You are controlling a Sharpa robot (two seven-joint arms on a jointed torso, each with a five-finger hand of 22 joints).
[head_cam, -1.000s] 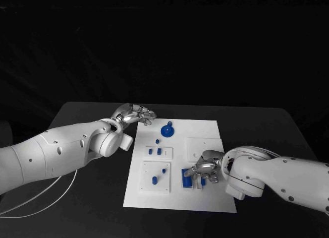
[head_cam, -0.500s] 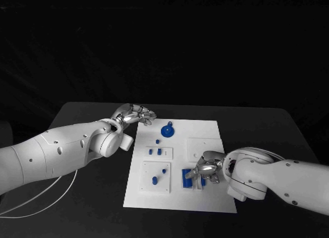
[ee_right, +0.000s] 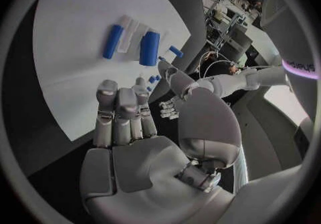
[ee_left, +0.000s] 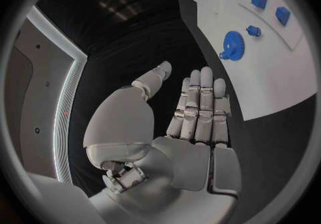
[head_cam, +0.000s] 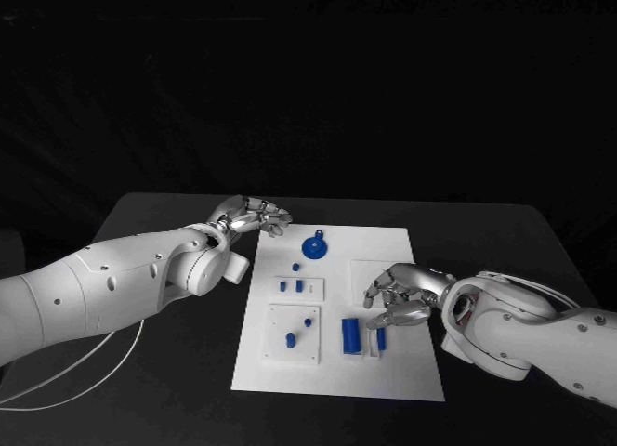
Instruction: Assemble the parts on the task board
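Left hand (head_cam: pixel 250 215) empty, fingers loosely apart, at task board (head_cam: pixel 389 243) far-left corner. Blue gear (head_cam: pixel 313 246) lies beside it. Blue block (head_cam: pixel 350 335) on board's near half. Right hand (head_cam: pixel 405 295) above board, spread, empty. Legible "Sharpa" lettering on the robot.

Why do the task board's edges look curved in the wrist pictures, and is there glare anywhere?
Left wrist view: fisheye bends the task board edge. Right wrist view: same bending, and the board's bare area looks washed out. Head view: edges straight, the table dim, the board brightly lit without obvious glare.
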